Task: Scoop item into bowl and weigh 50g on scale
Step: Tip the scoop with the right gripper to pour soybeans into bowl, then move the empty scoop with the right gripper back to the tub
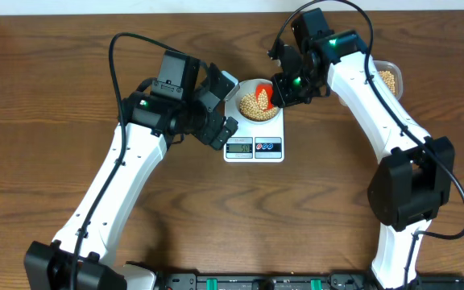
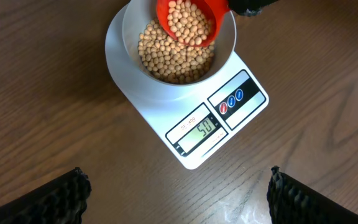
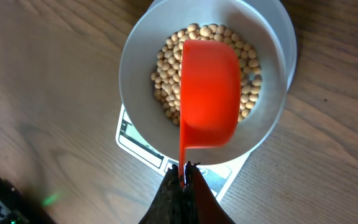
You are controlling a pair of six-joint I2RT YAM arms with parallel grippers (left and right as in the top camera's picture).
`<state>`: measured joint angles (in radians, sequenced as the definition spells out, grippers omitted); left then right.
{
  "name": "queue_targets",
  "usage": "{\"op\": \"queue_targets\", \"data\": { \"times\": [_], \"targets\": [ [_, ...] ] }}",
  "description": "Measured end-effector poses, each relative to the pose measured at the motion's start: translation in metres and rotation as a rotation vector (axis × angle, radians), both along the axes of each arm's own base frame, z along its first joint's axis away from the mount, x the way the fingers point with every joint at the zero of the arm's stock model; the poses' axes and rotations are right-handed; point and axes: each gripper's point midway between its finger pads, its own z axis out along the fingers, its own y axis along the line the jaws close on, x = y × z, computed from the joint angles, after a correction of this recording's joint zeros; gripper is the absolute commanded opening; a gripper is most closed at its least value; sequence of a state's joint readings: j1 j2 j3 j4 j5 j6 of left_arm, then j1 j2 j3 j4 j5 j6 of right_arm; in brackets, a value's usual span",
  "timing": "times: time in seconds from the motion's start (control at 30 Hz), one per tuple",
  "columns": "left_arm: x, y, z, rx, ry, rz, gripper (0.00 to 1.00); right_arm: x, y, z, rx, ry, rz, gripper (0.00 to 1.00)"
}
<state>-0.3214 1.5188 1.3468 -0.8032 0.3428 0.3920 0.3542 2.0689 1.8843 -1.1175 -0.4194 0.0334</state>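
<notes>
Over the bowl (image 3: 129, 74), right tool (image 3: 182, 177) is squeezing the scoop (image 3: 210, 93) by its handle; left tool (image 2: 180, 196) is gaping; beans (image 3: 169, 56) are looking light, rolly.

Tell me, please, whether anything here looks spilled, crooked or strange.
Nothing stands out. The beans lie inside the bowl, which sits level on the scale; I see none on the table. The orange scoop, pinched by the right gripper, hangs tilted over the bowl.
</notes>
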Motion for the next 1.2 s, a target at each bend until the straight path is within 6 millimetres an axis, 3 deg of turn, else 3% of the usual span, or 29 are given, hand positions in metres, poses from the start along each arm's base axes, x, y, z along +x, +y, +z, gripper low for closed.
{"op": "queue_targets", "data": {
  "times": [0.8,1.2],
  "targets": [
    [0.000,0.000,0.000,0.000,0.000,0.000,0.94,0.007,-0.009,0.023,0.241,0.069,-0.031,0.01],
    [0.000,0.000,0.000,0.000,0.000,0.000,0.93,0.016,-0.028,0.035,0.348,0.080,-0.064,0.01]
  ]
}}
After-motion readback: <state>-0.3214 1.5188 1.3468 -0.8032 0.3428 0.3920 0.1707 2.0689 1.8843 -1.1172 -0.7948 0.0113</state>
